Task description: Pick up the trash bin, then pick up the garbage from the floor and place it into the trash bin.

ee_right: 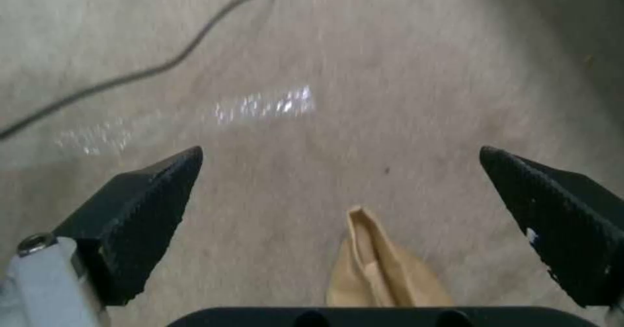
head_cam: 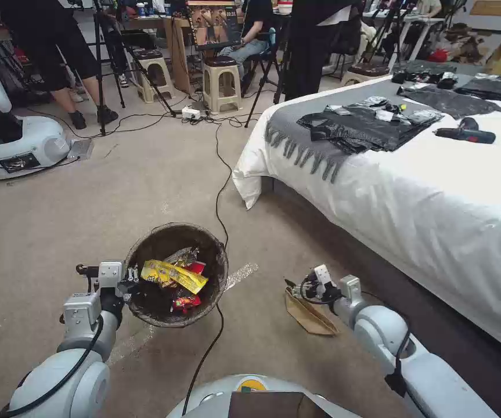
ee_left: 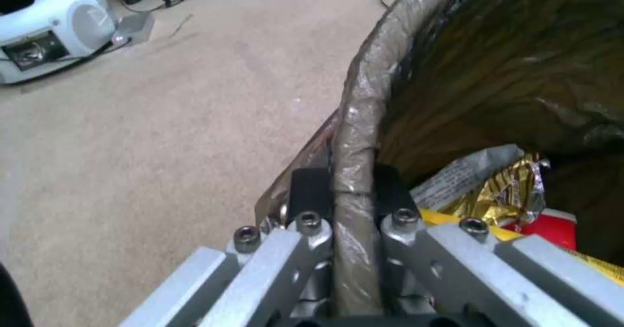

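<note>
- left gripper (ee_left: 342,185) pinched shut on the rim of the small round bin with the dark bag liner folded over its edge (head_cam: 140,244), one finger inside, one outside; bin held at the robot's left front, above the beige carpet floor (head_cam: 87,209)
- yellow, red and silver snack wrappers (head_cam: 176,275) already lie in the bin
- right gripper (ee_right: 338,181) spread wide, low over the carpet, the flat brown paper bag (head_cam: 310,316) just beneath it, near the white-covered bed (head_cam: 436,186)
- judgement: step in hand is picking up the bag; it lies flat, so fingers should come down straddling its raised crease or one edge, pressing into the carpet before closing
- keep the bin level and the rim grip steady while the right arm works
- black cable (head_cam: 218,174) runs between bin and bag; steer clear of it
</note>
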### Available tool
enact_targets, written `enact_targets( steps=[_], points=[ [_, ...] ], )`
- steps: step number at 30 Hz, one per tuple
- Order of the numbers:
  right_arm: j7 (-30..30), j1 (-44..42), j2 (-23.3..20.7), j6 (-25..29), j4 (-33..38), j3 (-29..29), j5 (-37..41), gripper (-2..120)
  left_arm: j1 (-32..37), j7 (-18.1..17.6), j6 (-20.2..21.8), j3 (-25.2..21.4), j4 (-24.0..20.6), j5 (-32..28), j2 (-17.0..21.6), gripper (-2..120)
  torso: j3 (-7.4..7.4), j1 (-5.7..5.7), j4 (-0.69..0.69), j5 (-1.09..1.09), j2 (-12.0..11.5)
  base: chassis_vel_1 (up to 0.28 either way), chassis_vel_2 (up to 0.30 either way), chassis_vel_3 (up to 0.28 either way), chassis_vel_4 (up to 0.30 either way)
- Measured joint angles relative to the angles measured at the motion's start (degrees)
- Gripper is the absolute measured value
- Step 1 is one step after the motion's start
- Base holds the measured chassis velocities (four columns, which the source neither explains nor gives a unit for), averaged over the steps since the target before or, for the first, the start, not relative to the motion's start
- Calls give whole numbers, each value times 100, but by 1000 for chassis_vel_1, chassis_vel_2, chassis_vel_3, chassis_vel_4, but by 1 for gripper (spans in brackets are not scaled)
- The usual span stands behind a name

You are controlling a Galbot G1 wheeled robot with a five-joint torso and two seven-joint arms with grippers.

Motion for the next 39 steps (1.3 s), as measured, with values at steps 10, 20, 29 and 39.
enact_targets(
  steps=[10, 20, 29, 39],
  points=[
    [130, 468, 63, -24, -775, -611, -9, 100, 23, -13, 17, 8, 0, 6, -66, 3, 0, 0, -1, 0, 0, 0, 0, 0, 0],
    [62, 777, 178, 25, -1589, -748, -75, 100, 28, -10, 20, 35, 0, 32, -95, 3, 0, 0, 0, 0, 0, 0, 0, 0, 0],
    [34, 981, 346, 58, -2262, -819, -102, 100, -22, -1, 21, 41, 0, 17, -29, 3, 0, 0, 0, 0, 0, 0, 0, 0, 0],
    [5, 1051, 478, 117, -2612, -919, -281, 100, -52, 7, 21, 46, 0, 15, -24, 3, 0, 0, 0, 0, 0, 0, 0, 0, 0]
  ],
)
